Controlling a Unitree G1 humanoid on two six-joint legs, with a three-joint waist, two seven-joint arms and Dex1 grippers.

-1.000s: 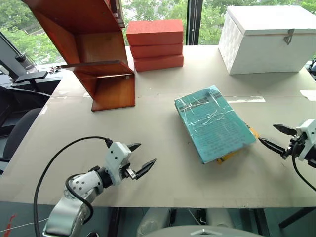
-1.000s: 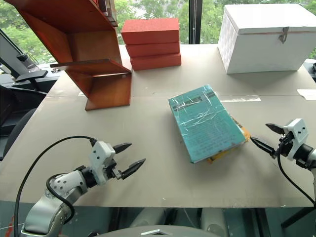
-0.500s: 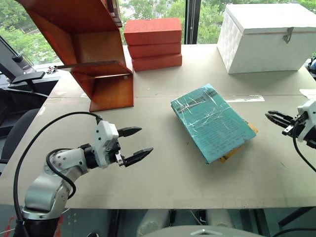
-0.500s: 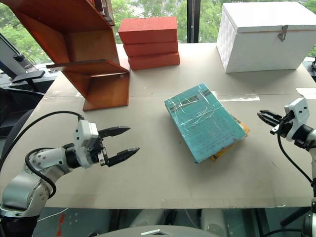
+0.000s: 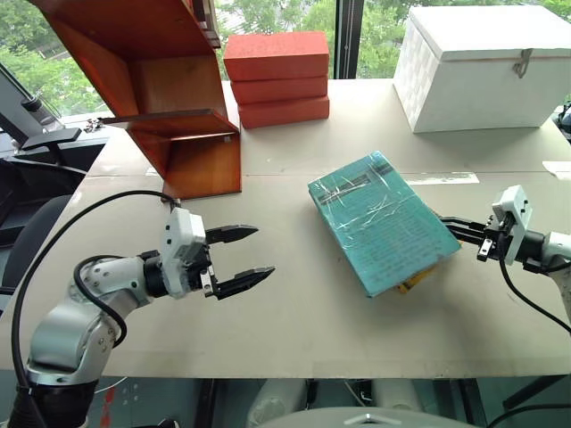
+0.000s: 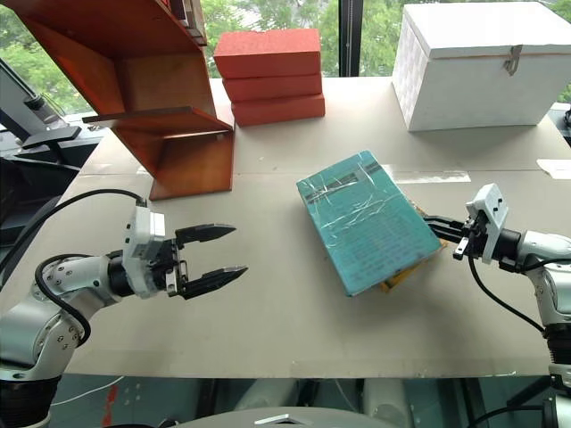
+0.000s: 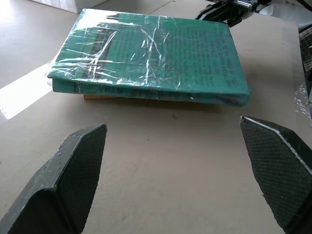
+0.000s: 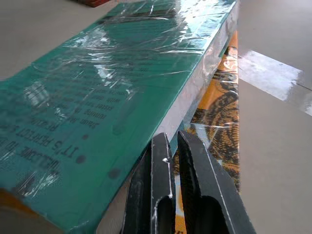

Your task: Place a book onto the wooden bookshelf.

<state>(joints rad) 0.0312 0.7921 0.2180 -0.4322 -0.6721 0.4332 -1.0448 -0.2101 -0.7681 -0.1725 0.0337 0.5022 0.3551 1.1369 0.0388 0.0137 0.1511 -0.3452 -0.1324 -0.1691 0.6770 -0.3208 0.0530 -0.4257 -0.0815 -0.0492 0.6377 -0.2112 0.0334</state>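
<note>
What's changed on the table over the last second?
The right gripper closed its fingers and moved in toward the robot's left, up to the right edge of the teal book; whether it touches is unclear. The left gripper rose and stayed open, short of the book. The book, the yellow-orange book under it, the wooden bookshelf, red-orange blocks and white box stayed put.
</note>
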